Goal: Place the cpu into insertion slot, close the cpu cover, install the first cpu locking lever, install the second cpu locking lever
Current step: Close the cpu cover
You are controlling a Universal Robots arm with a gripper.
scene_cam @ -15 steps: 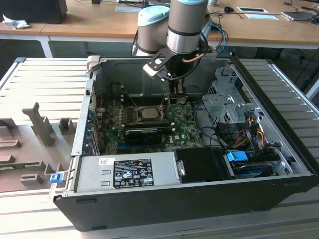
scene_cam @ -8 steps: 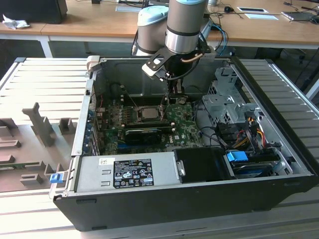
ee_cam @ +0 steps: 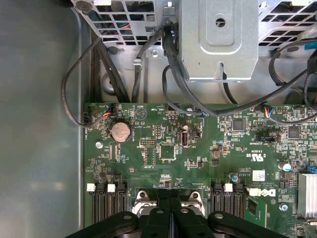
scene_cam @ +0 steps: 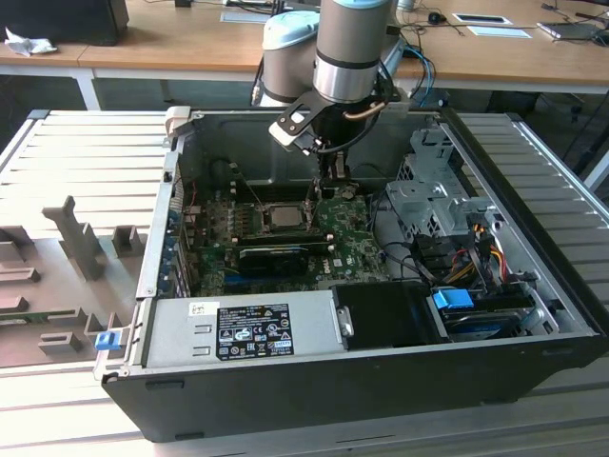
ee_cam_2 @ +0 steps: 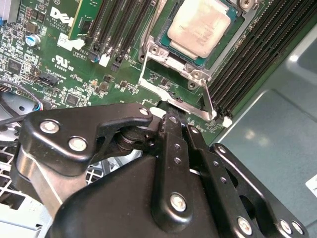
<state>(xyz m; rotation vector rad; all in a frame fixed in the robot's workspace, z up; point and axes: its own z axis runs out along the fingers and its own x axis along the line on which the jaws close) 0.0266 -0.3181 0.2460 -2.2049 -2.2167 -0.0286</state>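
Grey ribbed metal makes up the table (scene_cam: pixel 57 152), and at the exterior view's left a few grey block fixtures (scene_cam: pixel 76 238) stand on it. Next comes the open black computer case (scene_cam: pixel 333 400), lying on its side, with the power supply (scene_cam: pixel 243 328) along its near edge and the green motherboard (scene_cam: pixel 354 249) behind that. Amid the board sits the insertion slot (scene_cam: pixel 261 218), and the cpu (scene_cam: pixel 283 216) lies flat inside it, pale metal top facing up. The arm comes down from above. Its gripper (scene_cam: pixel 316 202) meets the board just to the exterior view's right of the cpu, at the socket's edge. Farther to the exterior view's right are the silver drive cage (scene_cam: pixel 423 195) and a tangle of coloured cables (scene_cam: pixel 471 252).

In the second wrist view the cpu (ee_cam_2: pixel 204 25) is seated, and the cpu cover (ee_cam_2: pixel 185 67) stands open, the metal top lying uncovered. Black memory slots (ee_cam_2: pixel 124 25) run alongside. The gripper (ee_cam_2: pixel 168 110) has its fingers drawn together with barely a seam between them. Its tips sit right at the free edge of the raised cpu cover. They do not pinch it; whether they press on it, I cannot tell. The cpu lies just beyond the tips, across the frame.

In the first wrist view the fingers (ee_cam: pixel 161 218) stand side by side, touching. Past them on the board are a round coin battery (ee_cam: pixel 119 132) and the drive cage (ee_cam: pixel 218 39).
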